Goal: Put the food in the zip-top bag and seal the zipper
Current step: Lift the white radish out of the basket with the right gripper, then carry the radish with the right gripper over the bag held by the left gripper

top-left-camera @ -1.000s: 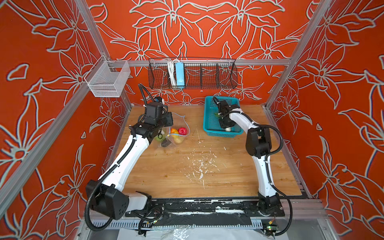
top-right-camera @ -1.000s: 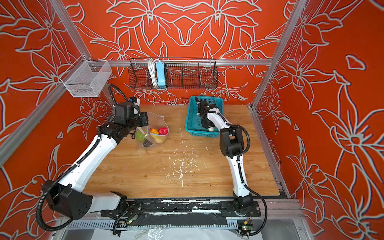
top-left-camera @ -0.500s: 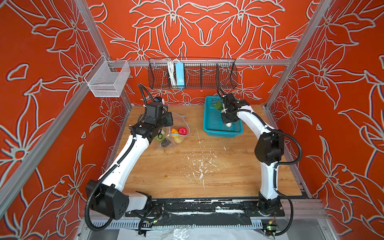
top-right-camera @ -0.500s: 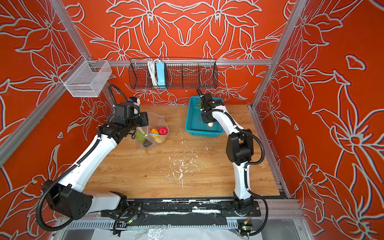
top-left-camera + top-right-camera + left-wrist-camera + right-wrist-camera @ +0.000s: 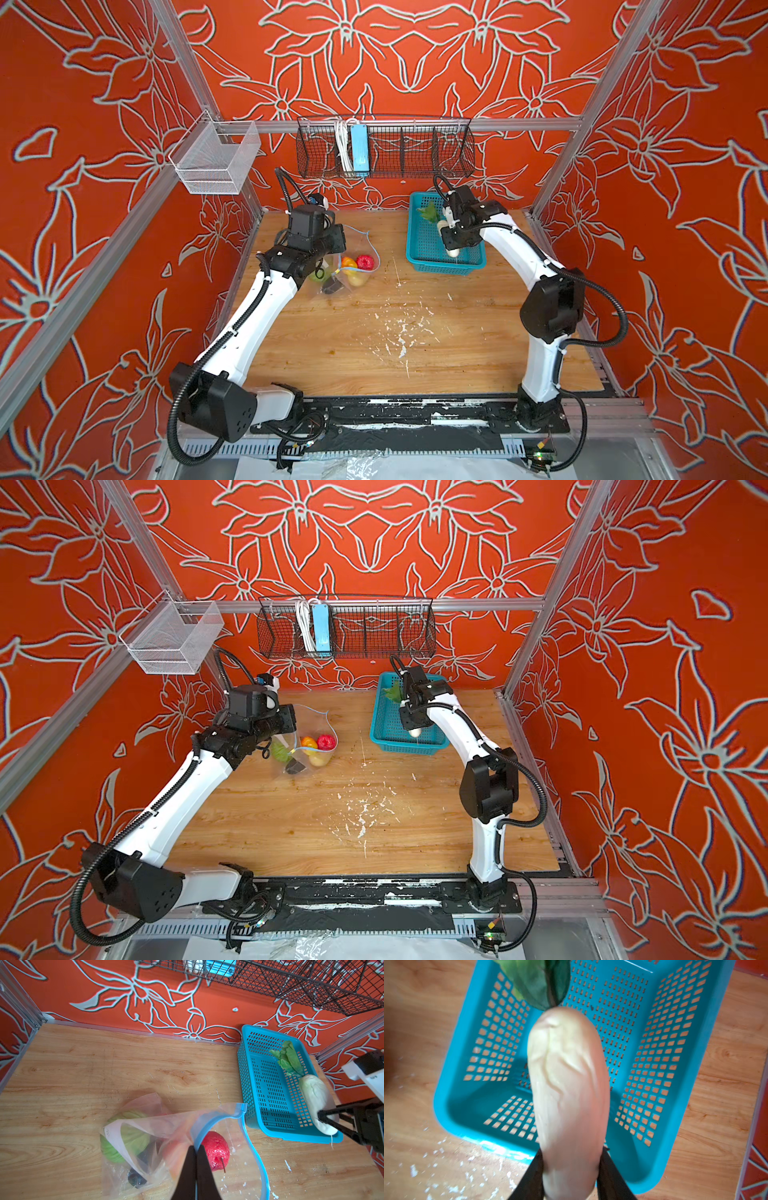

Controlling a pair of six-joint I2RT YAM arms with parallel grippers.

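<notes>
A: Up comes the radish [image 5: 566, 1084]! The right claw [image 5: 571, 1167] clamps its tip, lifted over the basket [image 5: 444, 1093] now.
B: The left claw [image 5: 196, 1152] pinches the bag [image 5: 145, 1130] rim, mouth open. Radish should go in next.

A robot lab booth: aluminium frame [image 5: 519, 124], orange flowered walls [image 5: 415, 50], wooden tabletop [image 5: 353, 357].

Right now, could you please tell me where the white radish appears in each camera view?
In a top view: the white radish, over the teal basket, right of centre.
In a top view: likewise, radish over the basket.
Left wrist view: radish over the basket.
Right wrist view: close up, clamped in the right pincer.
Shared landmark: the teal basket.
</notes>
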